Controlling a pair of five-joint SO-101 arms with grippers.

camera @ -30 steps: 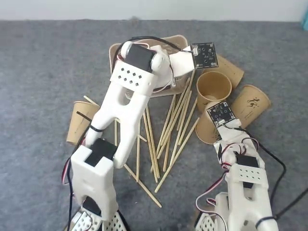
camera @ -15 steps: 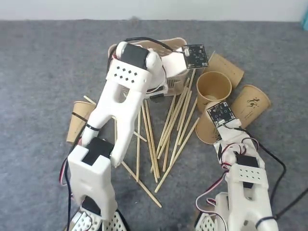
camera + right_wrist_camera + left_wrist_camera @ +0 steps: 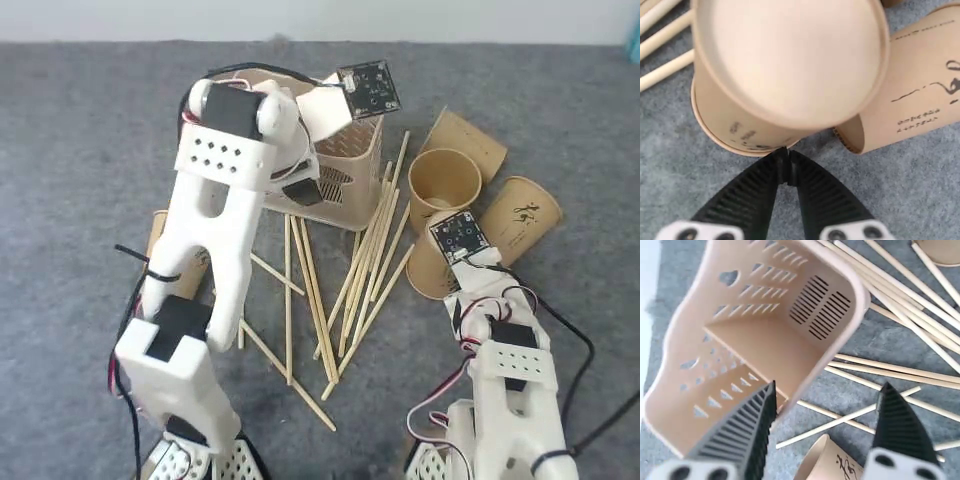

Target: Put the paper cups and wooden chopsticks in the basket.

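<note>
The tan slotted basket point(image 3: 335, 170) stands behind the fan of wooden chopsticks point(image 3: 345, 270). In the left wrist view its open mouth point(image 3: 765, 325) faces me, tilted. My left gripper point(image 3: 825, 432) hangs open just above its near rim, holding nothing, with a paper cup point(image 3: 822, 467) below. Several brown paper cups cluster at the right: one upright point(image 3: 445, 180), one upside down, others lying on their sides point(image 3: 520, 215). My right gripper point(image 3: 788, 167) is shut and empty, its tips at the base of a paper cup point(image 3: 790, 65).
Another paper cup point(image 3: 160, 250) lies left of the chopsticks, partly hidden by the left arm point(image 3: 215, 240). The grey carpet point(image 3: 80, 150) is bare to the far left and along the back.
The left arm swung left, its wrist camera moving left over the basket. The basket shifted and now shows its side wall. The right arm stayed still.
</note>
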